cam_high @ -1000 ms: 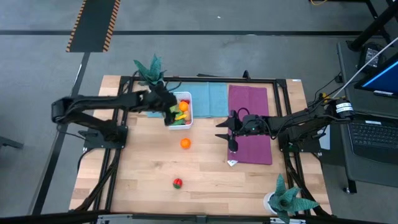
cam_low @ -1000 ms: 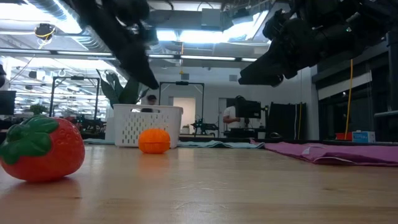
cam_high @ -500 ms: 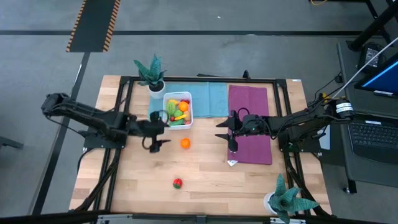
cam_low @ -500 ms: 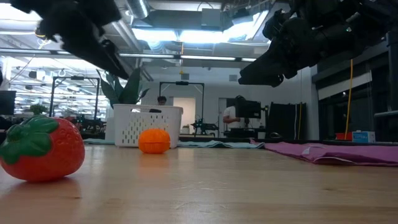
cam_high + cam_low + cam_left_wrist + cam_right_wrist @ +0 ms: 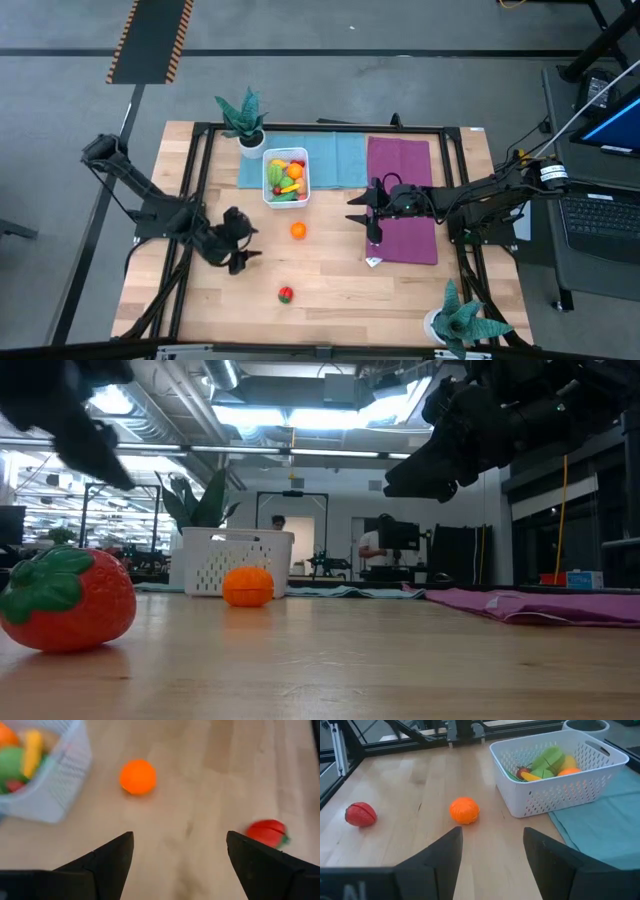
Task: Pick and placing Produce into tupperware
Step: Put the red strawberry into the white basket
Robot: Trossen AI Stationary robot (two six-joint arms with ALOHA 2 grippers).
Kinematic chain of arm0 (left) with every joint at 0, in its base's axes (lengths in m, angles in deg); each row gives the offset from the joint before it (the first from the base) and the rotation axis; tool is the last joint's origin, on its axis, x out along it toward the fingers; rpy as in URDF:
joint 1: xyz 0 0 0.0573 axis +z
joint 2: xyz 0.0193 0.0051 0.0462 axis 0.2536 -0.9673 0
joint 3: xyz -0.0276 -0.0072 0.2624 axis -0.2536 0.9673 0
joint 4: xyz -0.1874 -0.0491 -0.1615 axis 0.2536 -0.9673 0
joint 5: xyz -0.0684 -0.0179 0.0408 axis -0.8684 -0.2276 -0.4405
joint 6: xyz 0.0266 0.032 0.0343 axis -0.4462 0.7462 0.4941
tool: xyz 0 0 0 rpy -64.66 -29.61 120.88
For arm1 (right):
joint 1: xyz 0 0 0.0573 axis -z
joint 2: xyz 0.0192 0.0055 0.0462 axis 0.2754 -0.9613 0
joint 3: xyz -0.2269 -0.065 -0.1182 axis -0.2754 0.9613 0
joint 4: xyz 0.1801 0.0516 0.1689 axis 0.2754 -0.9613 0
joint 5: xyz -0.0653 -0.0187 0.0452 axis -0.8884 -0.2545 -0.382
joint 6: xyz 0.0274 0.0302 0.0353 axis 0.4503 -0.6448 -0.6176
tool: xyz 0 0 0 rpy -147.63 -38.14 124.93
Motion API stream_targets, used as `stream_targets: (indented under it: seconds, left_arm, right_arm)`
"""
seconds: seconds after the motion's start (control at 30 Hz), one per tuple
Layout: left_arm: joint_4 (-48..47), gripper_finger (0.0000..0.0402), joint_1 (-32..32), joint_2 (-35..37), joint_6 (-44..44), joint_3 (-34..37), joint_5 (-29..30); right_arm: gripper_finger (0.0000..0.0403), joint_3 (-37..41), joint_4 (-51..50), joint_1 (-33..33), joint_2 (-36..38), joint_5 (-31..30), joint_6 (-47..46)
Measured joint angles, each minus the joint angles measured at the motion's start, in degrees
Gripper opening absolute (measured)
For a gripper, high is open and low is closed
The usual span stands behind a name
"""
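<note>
Currently, by item:
left pincer (image 5: 243,253): released, nothing between the fingers; hovers over bare desk (image 5: 330,300) at about 8 o'clock from the orange, roughly 10 o'clock from the strawberry.
right pincer (image 5: 372,228): fingers spread, holding nothing; sits over the near left edge of the purple cloth (image 5: 402,200), at 3 o'clock from the orange.
tupperware (image 5: 286,176): white perforated basket on the left end of the teal cloth (image 5: 340,160), far side of the desk, left of centre. Already holds yellow, green, orange and red pieces.
orange (image 5: 298,230): loose on the wood, just beside the tupperware at its 6 o'clock; not touching it. Left wrist view shows it apart from the basket wall (image 5: 138,776).
strawberry (image 5: 286,294): red with a green top, alone on the wood, well apart from the orange at its 6 o'clock, toward the near edge. Fills the left of the low view (image 5: 68,600).
plants: one teal-leaved pot (image 5: 246,118) at 11 o'clock from the tupperware, another (image 5: 462,322) at the desk's near right corner.
background: people (image 5: 374,545) visible in the room beyond, low view only.
</note>
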Motion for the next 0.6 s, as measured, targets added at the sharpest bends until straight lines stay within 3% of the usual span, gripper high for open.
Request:
stream_targets:
  seconds: [0.3,0.6]
  left_arm:
    - [3.0,0.0309,-12.9,-14.1,-18.2,-2.3,2.3]
    - [-9.5,0.0309,-16.4,-30.2,-36.6,-21.9,2.3]
  right_arm:
    - [0.0213,0.0,-0.4,0.0,0.0,0.0,0.2]
    - [0.0213,0.0,-1.8,-0.6,0.0,0.0,-0.1]
